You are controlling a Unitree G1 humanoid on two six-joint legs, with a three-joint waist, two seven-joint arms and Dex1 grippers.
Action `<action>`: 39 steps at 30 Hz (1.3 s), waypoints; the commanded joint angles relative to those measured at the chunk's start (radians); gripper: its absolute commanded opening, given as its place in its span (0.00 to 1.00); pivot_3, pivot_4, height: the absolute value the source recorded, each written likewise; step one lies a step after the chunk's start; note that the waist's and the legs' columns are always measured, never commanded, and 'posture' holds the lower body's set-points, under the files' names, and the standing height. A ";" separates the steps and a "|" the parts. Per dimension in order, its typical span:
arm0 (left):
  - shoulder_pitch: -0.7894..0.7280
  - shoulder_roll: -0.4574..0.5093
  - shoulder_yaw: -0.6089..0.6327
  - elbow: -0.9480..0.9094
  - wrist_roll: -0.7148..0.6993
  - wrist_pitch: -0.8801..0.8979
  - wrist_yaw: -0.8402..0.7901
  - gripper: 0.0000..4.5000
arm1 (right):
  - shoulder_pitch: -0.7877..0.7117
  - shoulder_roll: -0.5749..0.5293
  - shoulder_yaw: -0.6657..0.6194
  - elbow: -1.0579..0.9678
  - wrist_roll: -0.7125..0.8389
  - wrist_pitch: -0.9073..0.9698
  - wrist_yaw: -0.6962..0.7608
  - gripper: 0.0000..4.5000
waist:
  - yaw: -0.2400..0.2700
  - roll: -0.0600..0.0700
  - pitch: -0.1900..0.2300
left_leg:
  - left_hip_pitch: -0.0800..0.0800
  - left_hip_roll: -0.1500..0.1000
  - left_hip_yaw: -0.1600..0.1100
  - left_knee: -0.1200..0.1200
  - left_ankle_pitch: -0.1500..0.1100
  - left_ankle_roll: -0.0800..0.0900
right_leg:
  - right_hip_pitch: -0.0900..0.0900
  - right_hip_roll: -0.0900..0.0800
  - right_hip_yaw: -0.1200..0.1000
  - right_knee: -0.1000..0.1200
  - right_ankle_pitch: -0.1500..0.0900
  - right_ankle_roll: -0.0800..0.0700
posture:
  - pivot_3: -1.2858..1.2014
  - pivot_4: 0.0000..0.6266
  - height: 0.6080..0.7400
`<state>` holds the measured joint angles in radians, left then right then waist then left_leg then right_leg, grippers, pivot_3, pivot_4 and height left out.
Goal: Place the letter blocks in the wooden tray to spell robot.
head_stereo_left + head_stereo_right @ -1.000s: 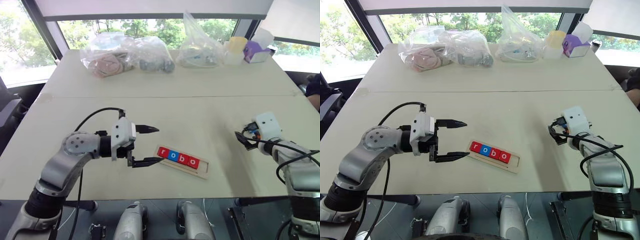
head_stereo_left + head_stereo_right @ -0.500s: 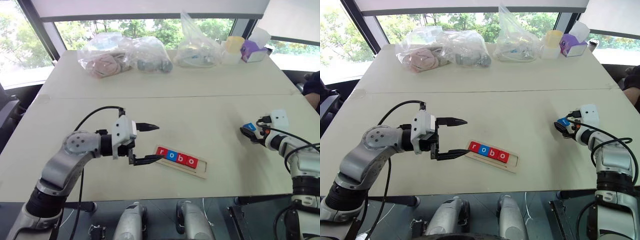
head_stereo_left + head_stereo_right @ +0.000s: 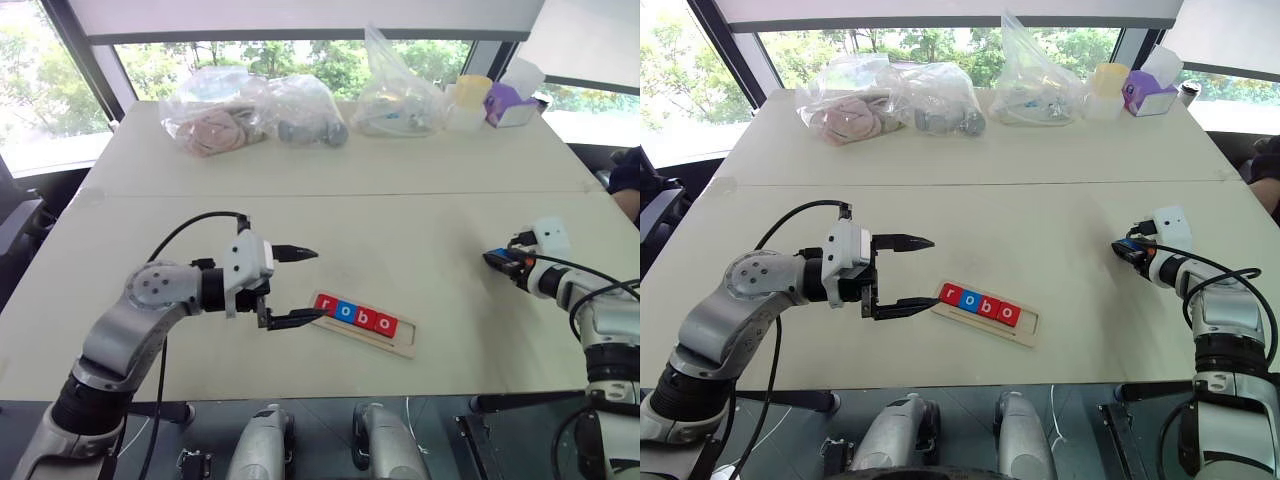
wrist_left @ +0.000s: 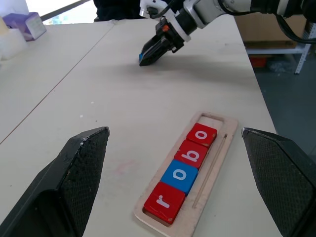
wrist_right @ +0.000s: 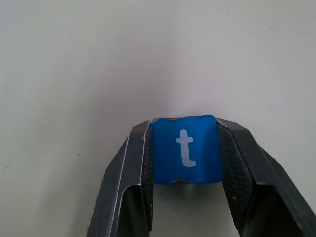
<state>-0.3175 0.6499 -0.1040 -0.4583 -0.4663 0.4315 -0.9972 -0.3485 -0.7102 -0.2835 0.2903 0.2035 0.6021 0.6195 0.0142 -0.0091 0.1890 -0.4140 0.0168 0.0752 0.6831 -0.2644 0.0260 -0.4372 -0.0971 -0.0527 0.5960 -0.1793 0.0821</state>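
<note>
Right gripper clamped on my blue square "t" tile, low over the white table at far right. Left gripper wide open, empty, just left of the long pale-wood tray. Tray holds four tiles: red r, blue o, red b, red o; right-end slot free. Three clear plastic bags plus a purple tissue box along the far edge.

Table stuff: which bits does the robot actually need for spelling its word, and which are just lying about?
Needed:
- wooden tray, holding r, o, b, o
- blue t block, gripped by the right gripper
- left gripper, open beside the tray

Lying about:
- plastic bags at the far edge
- purple tissue box
- yellow-lidded container
</note>
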 commanded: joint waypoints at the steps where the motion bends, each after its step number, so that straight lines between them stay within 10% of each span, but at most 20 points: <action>1: -0.003 0.005 0.009 -0.032 -0.009 -0.012 0.001 1.00 | 0.118 0.046 -0.075 -0.316 0.067 0.222 -0.098 0.27 | 0.000 0.000 0.000 | 0.000 0.000 0.000 0.000 0.000 0.000 | -0.001 0.000 0.000 0.000 0.000 0.000 | 0.52 0.24 1.00; 10: -0.005 -0.005 -0.003 -0.009 -0.008 -0.026 -0.016 1.00 | 0.385 0.337 -0.217 -1.079 0.133 0.723 -0.374 0.27 | -0.003 0.002 -0.001 | -0.004 0.001 -0.002 0.000 0.000 0.000 | -0.005 0.000 0.000 0.000 -0.001 0.002 | 0.52 0.24 1.00; 23: -0.016 -0.010 -0.010 0.019 0.002 -0.049 -0.045 1.00 | 0.468 0.418 -0.156 -1.166 0.110 0.744 -0.447 0.27 | -0.006 0.002 -0.001 | -0.008 0.002 -0.001 -0.001 -0.001 -0.001 | -0.009 -0.001 0.000 -0.001 0.000 0.000 | 0.52 0.24 1.00; 26: -0.010 -0.010 -0.008 0.016 0.004 -0.050 -0.044 1.00 | 0.473 0.401 -0.145 -1.158 0.110 0.725 -0.437 0.61 | -0.006 0.002 -0.001 | -0.008 0.002 -0.001 -0.001 -0.001 -0.001 | -0.009 -0.001 0.000 -0.001 -0.001 0.002 | 0.52 0.24 1.00; 30: -0.005 -0.011 -0.008 0.011 0.005 -0.048 -0.040 1.00 | 0.494 0.310 -0.130 -1.163 0.155 0.691 -0.341 0.99 | -0.004 0.002 -0.001 | -0.008 0.002 -0.002 -0.001 -0.001 -0.001 | -0.009 -0.001 0.000 -0.002 -0.002 0.003 | 0.52 0.24 1.00; 39: -0.016 -0.018 -0.013 0.017 0.004 -0.048 -0.044 1.00 | 0.632 -0.272 -0.193 -0.848 0.146 0.051 0.345 0.99 | -0.002 0.001 0.000 | -0.009 0.000 -0.003 0.000 -0.001 -0.001 | -0.007 -0.001 -0.002 -0.005 -0.003 0.004 | 0.52 0.24 1.00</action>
<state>-0.3204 0.6329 -0.1157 -0.4312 -0.4591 0.4030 -1.0404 0.2776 -0.9466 -0.4432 -0.6267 0.3787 0.8068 0.8586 0.0126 -0.0080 0.1892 -0.4234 0.0171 0.0719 0.6829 -0.2650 0.0254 -0.4444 -0.0982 -0.0545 0.5907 -0.1818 0.0857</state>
